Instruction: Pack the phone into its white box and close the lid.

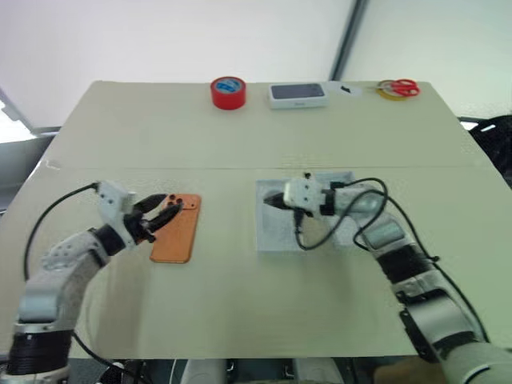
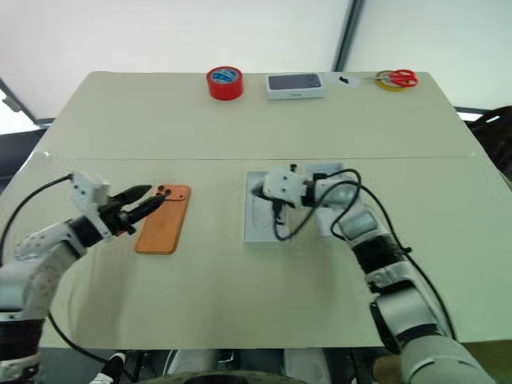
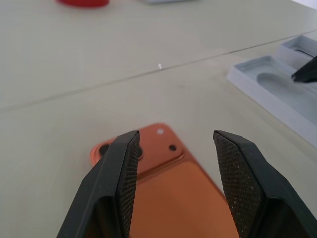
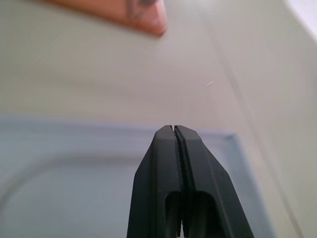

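The phone (image 1: 175, 228) lies flat on the bench (image 1: 240, 304), back side up, with its lenses at the far corner. The left gripper (image 1: 170, 210) hangs over that corner and hides part of it. Its fingers (image 3: 119, 178) are partly apart and hold nothing.

The white box (image 1: 276, 232) lies well to the right of the phone, with its white tray showing. The right gripper (image 1: 269, 199) hangs over it, and the arm and black cable hide much of the box. Its fingers (image 4: 178, 168) are pressed tight together and hold nothing.

At the far edge sit a red tape roll (image 1: 228, 92), a small white box with a dark phone picture (image 1: 298, 94), and red scissors (image 1: 402, 86) on a yellow tape roll (image 1: 390, 93). Any writing on the small box is too tiny to read.
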You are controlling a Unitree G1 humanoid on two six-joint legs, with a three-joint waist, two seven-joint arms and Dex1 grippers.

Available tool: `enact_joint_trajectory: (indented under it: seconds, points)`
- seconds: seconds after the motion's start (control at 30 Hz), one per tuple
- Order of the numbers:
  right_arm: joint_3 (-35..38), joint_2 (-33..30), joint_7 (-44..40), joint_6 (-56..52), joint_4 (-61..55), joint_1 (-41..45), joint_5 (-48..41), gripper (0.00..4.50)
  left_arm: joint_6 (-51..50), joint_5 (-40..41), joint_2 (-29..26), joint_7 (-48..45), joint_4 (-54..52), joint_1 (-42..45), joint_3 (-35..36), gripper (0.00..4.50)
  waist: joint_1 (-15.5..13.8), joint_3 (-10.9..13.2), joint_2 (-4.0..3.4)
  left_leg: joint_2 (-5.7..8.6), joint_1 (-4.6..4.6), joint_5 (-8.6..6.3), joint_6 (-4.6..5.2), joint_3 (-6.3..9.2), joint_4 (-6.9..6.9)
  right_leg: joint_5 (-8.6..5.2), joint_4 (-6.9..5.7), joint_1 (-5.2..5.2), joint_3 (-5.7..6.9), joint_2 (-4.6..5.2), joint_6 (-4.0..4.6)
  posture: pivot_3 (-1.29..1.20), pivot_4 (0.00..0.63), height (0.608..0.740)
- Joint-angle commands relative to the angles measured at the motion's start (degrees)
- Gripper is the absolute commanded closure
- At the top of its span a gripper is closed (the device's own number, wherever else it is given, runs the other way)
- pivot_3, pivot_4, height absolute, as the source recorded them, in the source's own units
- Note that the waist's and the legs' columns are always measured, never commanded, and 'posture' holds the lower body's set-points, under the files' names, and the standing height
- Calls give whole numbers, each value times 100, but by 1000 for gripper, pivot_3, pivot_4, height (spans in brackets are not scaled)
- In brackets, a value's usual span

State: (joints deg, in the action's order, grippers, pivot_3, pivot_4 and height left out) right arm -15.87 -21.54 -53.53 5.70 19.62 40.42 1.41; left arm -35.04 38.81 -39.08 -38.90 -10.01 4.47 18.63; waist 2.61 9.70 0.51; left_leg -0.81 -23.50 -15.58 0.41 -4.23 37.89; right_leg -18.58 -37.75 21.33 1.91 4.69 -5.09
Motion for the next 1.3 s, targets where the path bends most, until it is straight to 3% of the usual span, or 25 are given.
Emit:
enact_joint_trajectory:
  seconds: [0.03,0.2,0.37,0.67,0.97,1.3]
  points:
    - [-42,348,182,-223,-411,212,-65,4446,-1058,799,-321,-143,344,31,619,2006,-5,0,0,0,0,0,0,-1,-2,-1,-4,2,0,0,0,0,150,730]
    - [-876,886,356,-354,-499,210,662,4446,-1830,762,-832,-253,826,329,453,2006,-25,1,13,6,0,-1,1,-1,2,-1,-14,4,1,2,0,0,150,730]
    - [-1607,966,-73,-531,-159,470,1182,4446,-2085,660,-795,-414,1077,536,192,2006,-27,0,14,16,-1,-2,1,0,4,-1,-23,10,0,11,1,0,150,730]
    - [-1819,1654,-148,-1078,497,802,1269,4446,-2199,364,-608,-729,1573,708,-413,2006,-16,-1,16,14,-1,-1,-2,-5,-1,-1,-29,19,0,10,2,0,150,730]
    - [-2034,1789,150,-959,858,892,1675,4446,-2618,406,-310,-956,1577,762,-828,2006,-27,-22,6,24,8,-2,-2,-5,0,-1,-33,13,1,23,2,0,150,730]
    - [-1943,1750,100,-919,850,820,1677,4446,-2861,470,97,-908,1614,1072,-753,2006,-52,-45,-5,33,12,-4,1,-3,0,-1,-33,7,1,31,2,0,150,730]
